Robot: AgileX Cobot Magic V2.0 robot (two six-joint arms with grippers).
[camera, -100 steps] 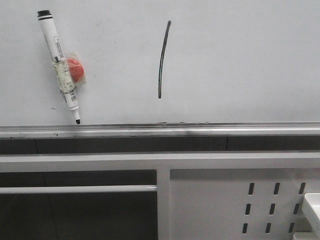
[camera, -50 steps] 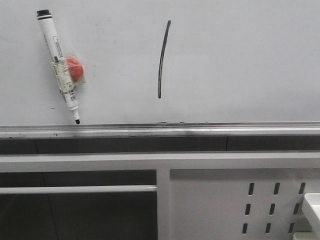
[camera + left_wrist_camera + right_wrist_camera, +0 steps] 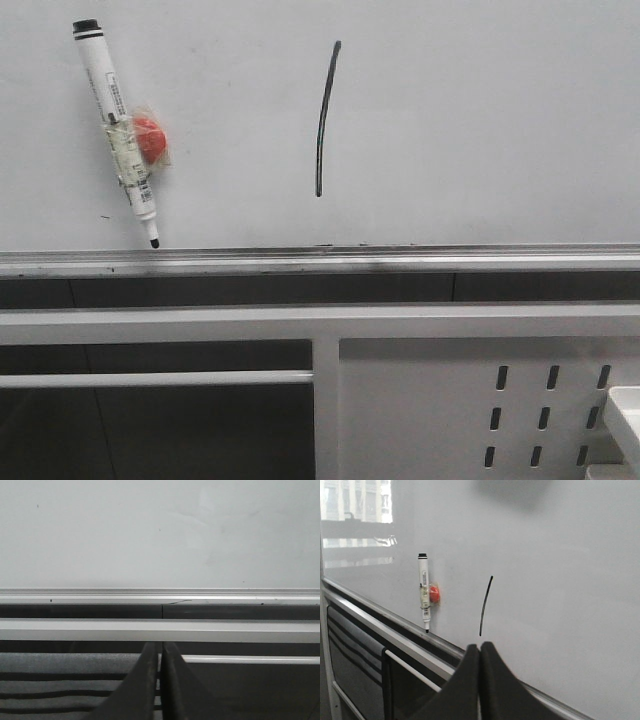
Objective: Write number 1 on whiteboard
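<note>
The number 1 is a thin black, slightly curved, near-vertical stroke left of centre on the whiteboard. The board is glossy pale grey-white, upright, its silver lower rail smudged black.

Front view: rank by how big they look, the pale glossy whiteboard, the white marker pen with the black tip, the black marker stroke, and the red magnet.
1. Pale glossy whiteboard, by far the largest.
2. White marker pen, black tip down; longest and thicker.
3. Black marker stroke, somewhat shorter and far thinner.
4. Red magnet, smallest, partly hidden behind the pen.
</note>
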